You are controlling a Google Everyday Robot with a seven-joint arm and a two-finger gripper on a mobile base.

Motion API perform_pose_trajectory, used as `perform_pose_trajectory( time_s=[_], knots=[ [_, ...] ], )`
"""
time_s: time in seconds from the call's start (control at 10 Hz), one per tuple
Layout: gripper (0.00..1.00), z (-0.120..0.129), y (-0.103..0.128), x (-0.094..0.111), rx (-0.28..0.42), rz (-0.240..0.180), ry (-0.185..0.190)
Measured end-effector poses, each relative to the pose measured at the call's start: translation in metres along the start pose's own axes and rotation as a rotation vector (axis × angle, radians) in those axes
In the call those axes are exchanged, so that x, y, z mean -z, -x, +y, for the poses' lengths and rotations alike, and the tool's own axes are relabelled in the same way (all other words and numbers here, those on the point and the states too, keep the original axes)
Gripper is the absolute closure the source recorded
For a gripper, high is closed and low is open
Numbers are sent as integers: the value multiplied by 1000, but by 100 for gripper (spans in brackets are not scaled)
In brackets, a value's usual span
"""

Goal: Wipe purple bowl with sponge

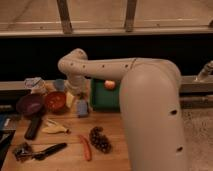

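Purple bowl [30, 104] at the left end of the wooden table [115, 145], rim beside the red-orange bowl [55, 101], well apart from the gripper. Gripper [80, 99] down at the table's back edge under the bent white arm [100, 67], opened wide, nothing seen in its grasp. At its left side, toward the red-orange bowl, something pale yellow; part of the gripper or not, touching gripper or bowl or not, cannot tell. Right below and in front, grey-blue block [82, 108], upright. To the right, green tray [100, 102] with an orange ball [109, 84] in it. Behind, near the ledge, a blue cup [59, 84] and a crumpled white packet [34, 83]. Nearer the front: yellow banana-like item [55, 129], dark knobbly cluster [100, 139], red strip [86, 148], black-handled tool [47, 151], black bar [33, 127] just below the purple bowl.
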Motion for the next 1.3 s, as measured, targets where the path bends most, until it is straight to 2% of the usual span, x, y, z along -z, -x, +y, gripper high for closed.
perform_pose_trajectory(
  time_s=[0.1, 0.3, 0.8, 1.3],
  knots=[
    [20, 10, 11, -6, 35, 9, 8],
    [20, 17, 16, -25, 37, 47, 19],
    [20, 17, 0, -64, -78, 147, 58],
    [20, 24, -7, -79, -134, 194, 59]
  ],
)
